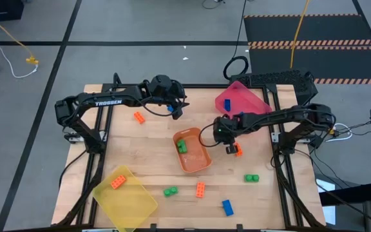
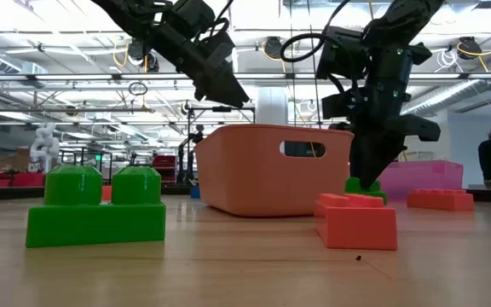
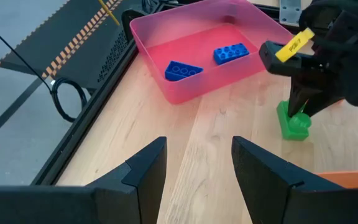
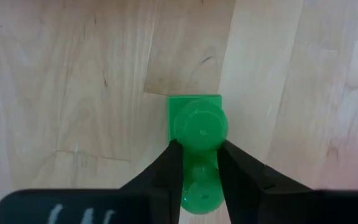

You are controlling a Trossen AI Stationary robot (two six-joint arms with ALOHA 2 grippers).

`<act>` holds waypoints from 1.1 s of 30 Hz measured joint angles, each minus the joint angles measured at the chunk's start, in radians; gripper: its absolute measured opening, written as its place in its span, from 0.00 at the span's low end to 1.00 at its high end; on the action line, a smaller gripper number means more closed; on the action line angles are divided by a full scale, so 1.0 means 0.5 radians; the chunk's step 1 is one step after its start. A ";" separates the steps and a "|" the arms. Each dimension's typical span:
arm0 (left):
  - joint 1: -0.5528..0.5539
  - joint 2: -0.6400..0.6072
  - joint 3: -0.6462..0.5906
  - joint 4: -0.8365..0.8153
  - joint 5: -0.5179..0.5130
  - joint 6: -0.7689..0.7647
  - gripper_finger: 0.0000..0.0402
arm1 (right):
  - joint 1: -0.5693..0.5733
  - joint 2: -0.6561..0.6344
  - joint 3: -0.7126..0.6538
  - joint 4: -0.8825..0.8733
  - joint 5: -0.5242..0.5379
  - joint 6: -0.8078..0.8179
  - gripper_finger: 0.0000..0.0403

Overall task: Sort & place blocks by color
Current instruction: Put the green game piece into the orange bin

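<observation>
- Right end effector points straight down at the table, fingers closing on a green block standing on the wood.
- Bare table lies all round that block; orange tray just beside, pink tray near.
- Left end effector hangs raised and released, facing the pink tray.

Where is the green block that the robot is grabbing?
The green block sits on the table between the right claw's fingers, between the orange tray and the pink tray.
</observation>
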 joint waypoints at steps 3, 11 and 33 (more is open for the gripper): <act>0.000 0.001 0.000 -0.012 -0.002 0.007 0.45 | 0.000 -0.065 -0.002 -0.012 0.001 0.024 0.16; 0.007 0.001 0.000 -0.011 -0.005 0.007 0.45 | 0.000 -0.304 -0.002 -0.095 0.098 0.053 0.10; 0.008 0.001 0.001 -0.050 -0.007 -0.002 0.45 | 0.000 -0.470 0.000 -0.087 0.090 0.124 0.05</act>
